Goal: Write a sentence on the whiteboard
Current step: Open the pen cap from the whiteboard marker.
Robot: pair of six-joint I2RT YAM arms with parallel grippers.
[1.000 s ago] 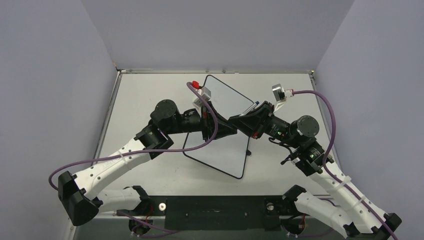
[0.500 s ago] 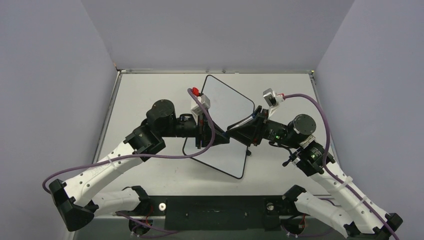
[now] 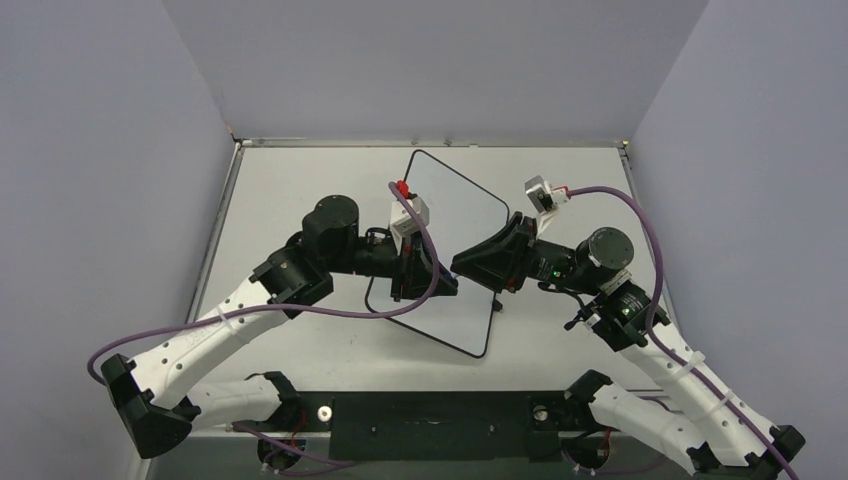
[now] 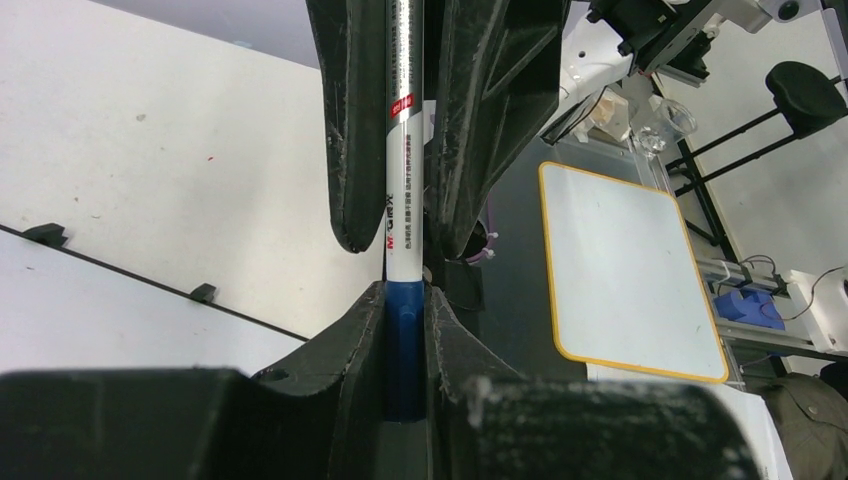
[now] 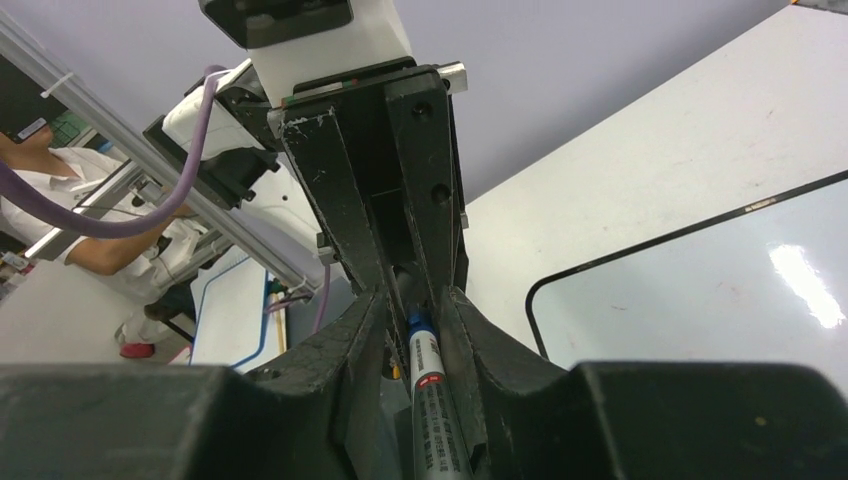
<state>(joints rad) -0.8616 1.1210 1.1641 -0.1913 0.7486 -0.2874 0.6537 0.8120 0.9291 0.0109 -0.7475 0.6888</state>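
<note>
**Handover of the marker above the board.** Left jaws and right jaws meet tip to tip above the whiteboard [image 3: 455, 195], which lies on the bench [image 3: 290, 190] directly beneath them; left jaws are closed on the blue end [image 4: 404, 340] of a marker [image 4: 403, 150]; right jaws are part open around its white printed barrel, just beyond the left pair; the marker runs straight from one pair into the other; in the right wrist view a rounded, black-bordered corner of the whiteboard shows beside the right jaws.
</note>
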